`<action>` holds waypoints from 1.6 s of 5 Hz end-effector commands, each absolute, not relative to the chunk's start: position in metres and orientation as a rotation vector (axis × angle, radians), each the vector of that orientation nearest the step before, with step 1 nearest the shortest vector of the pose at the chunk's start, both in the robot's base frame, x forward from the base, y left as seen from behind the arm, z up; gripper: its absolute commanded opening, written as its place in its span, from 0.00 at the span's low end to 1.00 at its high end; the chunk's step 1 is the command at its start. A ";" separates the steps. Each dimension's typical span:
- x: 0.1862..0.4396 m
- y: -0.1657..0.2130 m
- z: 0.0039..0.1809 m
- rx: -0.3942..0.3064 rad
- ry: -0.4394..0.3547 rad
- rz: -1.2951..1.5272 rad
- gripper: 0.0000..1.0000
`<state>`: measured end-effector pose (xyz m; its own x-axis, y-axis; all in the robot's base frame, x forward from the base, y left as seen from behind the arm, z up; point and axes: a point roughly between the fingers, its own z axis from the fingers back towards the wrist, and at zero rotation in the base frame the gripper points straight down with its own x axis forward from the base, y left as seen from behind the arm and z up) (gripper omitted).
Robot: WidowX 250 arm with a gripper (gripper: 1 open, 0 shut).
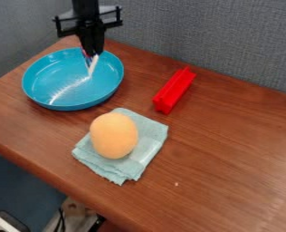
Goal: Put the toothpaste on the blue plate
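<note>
The gripper (90, 54) pinches the toothpaste (92, 63), which dangles over the blue plate (49, 91) near its far rim. Let go too close to that edge and the tube could bounce out onto the table (218, 154) toward the red block (175, 89).

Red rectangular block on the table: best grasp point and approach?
Grip the red rectangular block across its narrow width near mid-length, coming straight down from above. It lies flat on the wooden table, long and slim, running diagonally, with both long sides free, so the jaws should turn to straddle that diagonal.
</note>
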<state>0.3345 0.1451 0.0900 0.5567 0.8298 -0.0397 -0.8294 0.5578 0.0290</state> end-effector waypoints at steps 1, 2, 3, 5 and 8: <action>0.338 0.161 0.092 0.028 0.003 0.997 0.00; 0.339 0.165 0.088 0.017 -0.005 0.992 0.00; 0.341 0.169 0.086 0.019 -0.007 0.998 1.00; 0.344 0.174 0.077 0.035 -0.007 1.008 0.00; 0.343 0.177 0.075 0.049 -0.018 0.997 1.00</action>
<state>0.3397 0.1703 0.0565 0.5414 0.8406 -0.0166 -0.8388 0.5414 0.0574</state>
